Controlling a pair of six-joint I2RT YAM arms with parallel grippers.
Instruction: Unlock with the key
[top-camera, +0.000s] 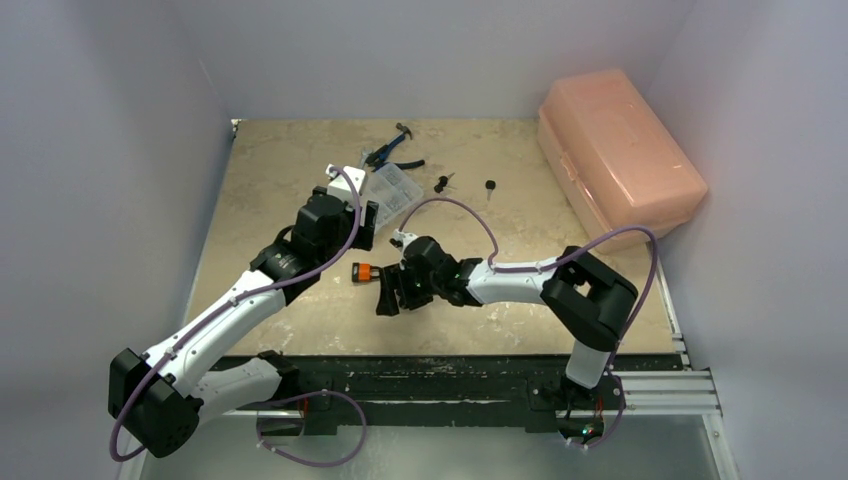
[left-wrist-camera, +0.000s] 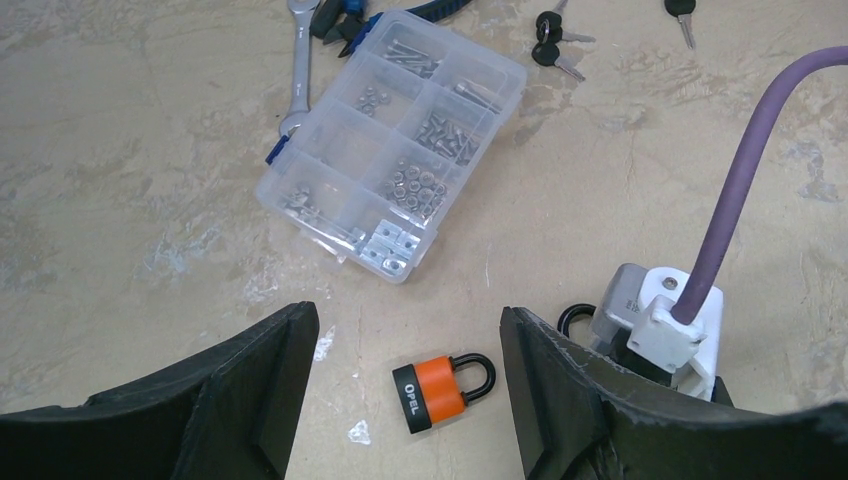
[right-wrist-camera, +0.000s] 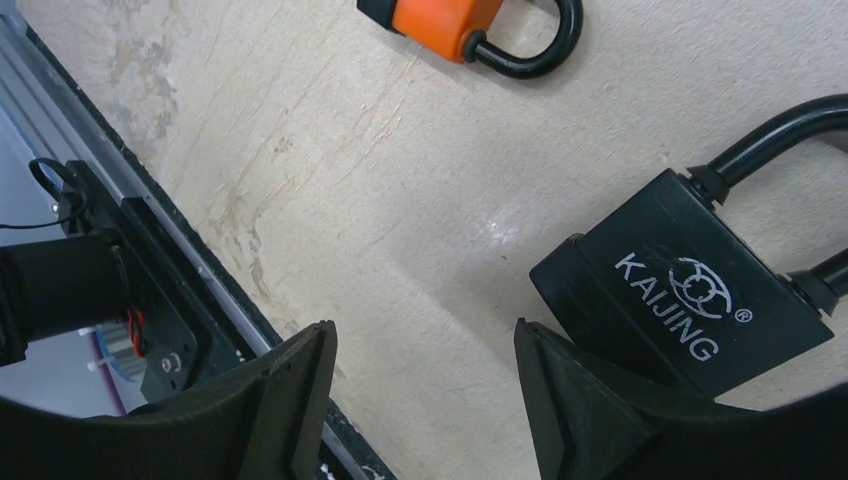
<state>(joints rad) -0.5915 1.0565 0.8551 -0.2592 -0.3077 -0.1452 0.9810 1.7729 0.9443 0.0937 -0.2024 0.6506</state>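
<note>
- Orange OPEL padlock (left-wrist-camera: 445, 392) lies flat on the bench (left-wrist-camera: 150, 150), below the left pincer (left-wrist-camera: 405, 330), which is open and empty.
- Black Kaijing padlock (right-wrist-camera: 690, 300) sits beside the right pincer (right-wrist-camera: 425, 345), also open.
- Keys (left-wrist-camera: 552, 45) lie beyond the screw box (left-wrist-camera: 390, 140).

Small padlock (left-wrist-camera: 435, 392) left of large padlock (right-wrist-camera: 680, 300); parts box (left-wrist-camera: 395, 140) behind, keys (left-wrist-camera: 550, 45) beside it

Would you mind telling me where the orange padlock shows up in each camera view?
Top external: orange padlock mid-table, just left of the right gripper.
Left wrist: bottom centre, lying between the fingers of the left gripper.
Right wrist: top edge, centre, partly cut off.
Shared landmark: the right gripper, whose fingers frame the right wrist view.
</note>
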